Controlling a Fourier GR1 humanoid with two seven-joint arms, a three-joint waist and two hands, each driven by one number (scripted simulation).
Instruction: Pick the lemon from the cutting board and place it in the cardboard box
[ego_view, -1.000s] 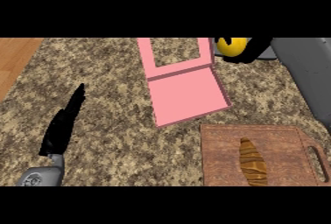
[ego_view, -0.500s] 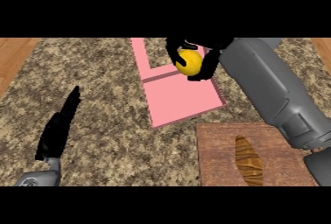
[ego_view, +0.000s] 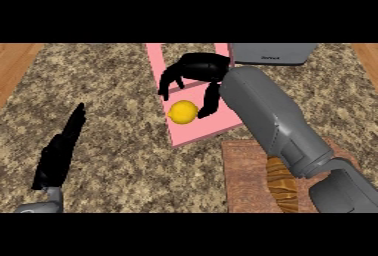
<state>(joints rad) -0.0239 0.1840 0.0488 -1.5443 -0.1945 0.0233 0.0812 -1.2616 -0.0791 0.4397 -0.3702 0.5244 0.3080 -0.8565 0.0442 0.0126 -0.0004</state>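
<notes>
The yellow lemon (ego_view: 181, 112) lies on the flat pink cardboard box (ego_view: 201, 132) in the middle of the counter. My right hand (ego_view: 196, 71) hovers just beyond it, open, with fingers (ego_view: 166, 86) hanging down on the lemon's left and the thumb on its right; neither is curled round the fruit. My grey right forearm crosses the wooden cutting board (ego_view: 244, 175) at the lower right and hides part of it. At the lower left, my left hand (ego_view: 59, 152) rests open with its fingers pointing up.
A brown striped pastry (ego_view: 283, 186) lies on the cutting board, partly under my forearm. A grey appliance (ego_view: 272, 53) stands at the back right. The speckled counter ends in wood strips (ego_view: 16, 59) at the far left and right.
My right hand carried the lemon from above the box's far end toward its middle, then opened. The lemon is now out of the hand and on the pink box. The left hand stayed put.
</notes>
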